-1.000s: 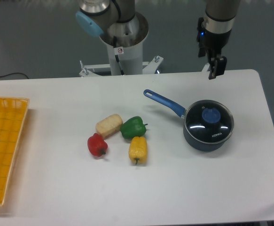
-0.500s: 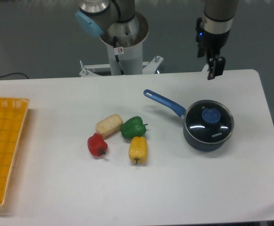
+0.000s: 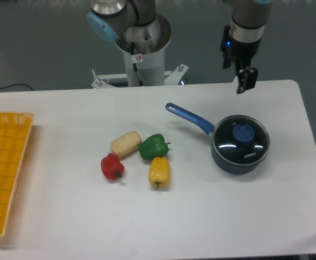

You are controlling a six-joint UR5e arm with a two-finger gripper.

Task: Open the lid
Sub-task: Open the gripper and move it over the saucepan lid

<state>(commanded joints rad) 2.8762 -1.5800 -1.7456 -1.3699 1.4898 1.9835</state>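
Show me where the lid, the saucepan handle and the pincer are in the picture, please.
lid (image 3: 240, 142), fixed camera, on the glass near its blue knob
saucepan handle (image 3: 189, 116), fixed camera, middle of the blue handle
pincer (image 3: 244, 82), fixed camera, at its fingertips

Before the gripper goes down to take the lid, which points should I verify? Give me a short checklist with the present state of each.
1. The lid sits flat on the saucepan: ok.
2. The blue knob is uncovered, nothing rests on it: ok.
3. The gripper is directly above the knob: not ok; it hangs high near the table's far edge.
4. The gripper is empty: ok.
5. The gripper is open wide enough for the knob: cannot tell from this view.
6. The peppers, such as the green pepper, lie apart from the saucepan: ok.
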